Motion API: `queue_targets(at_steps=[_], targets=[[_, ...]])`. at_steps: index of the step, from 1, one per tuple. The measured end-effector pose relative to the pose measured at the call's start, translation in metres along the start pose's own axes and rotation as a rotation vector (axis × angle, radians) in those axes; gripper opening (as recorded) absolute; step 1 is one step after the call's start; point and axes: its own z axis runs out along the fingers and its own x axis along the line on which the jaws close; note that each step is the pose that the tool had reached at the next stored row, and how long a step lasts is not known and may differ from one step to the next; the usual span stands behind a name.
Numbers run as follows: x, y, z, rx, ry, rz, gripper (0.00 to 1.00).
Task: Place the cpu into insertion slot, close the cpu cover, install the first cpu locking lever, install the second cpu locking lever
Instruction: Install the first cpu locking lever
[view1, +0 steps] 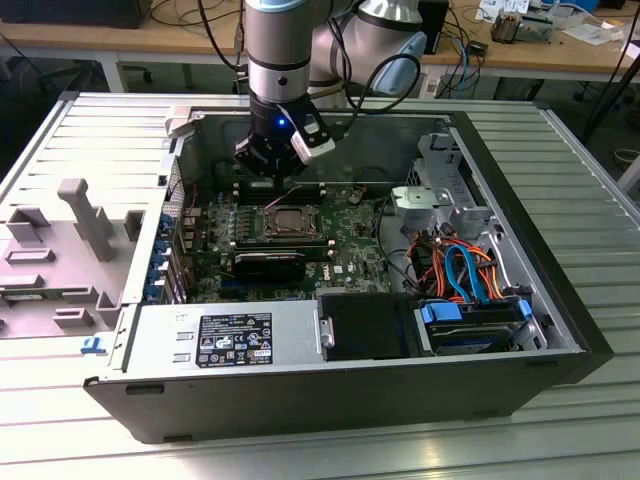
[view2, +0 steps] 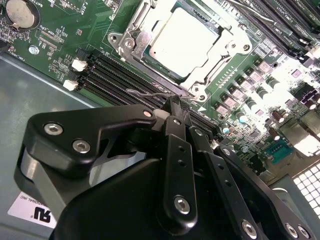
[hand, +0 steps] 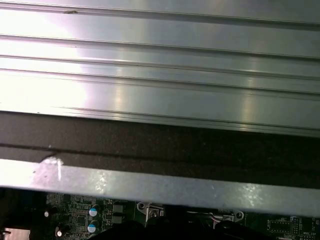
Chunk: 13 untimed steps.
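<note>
"One black gripper (view2: 173, 102), two jaws: how do they stand?"

"Together, tips closed to a point. One thin bent silver wire locking lever (view2: 145, 92) runs right up to those tips; whether it is pinched between them I cannot tell."

"And just past the tips?"

"First one bank of long black memory slots (view2: 120, 75), too tightly packed to count. Beyond it lies one thin silver metal cpu cover (view2: 200, 80), folded down flat. Through its square window shows one square, dull silver-grey cpu (view2: 182, 40), seated in the silver-rimmed insertion slot (view2: 131, 44)."

"Further out?"

"Off to one side on the green motherboard (view2: 55, 45) are two small white plastic connectors (view2: 79, 64) and one round silver coin cell (view2: 20, 12)."

"Any writing?"

"One white sticker (view2: 37, 212) on the grey metal inside the case, and one black printed label (view1: 235, 340) on the grey metal power supply (view1: 180, 345), well away from the jaws."

"Room to move?"

"In the exterior view the gripper (view1: 275, 160) hangs inside the open dark grey computer case (view1: 350, 400), walls on all sides and open above. Ribbed aluminium table (view1: 580, 180) surrounds the case."
</note>
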Motion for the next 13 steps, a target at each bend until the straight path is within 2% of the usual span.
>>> queue_targets(at_steps=[13], targets=[[-0.0004,0.0038,0.0049,0.0017,0.0009,-0.019,0.11]])
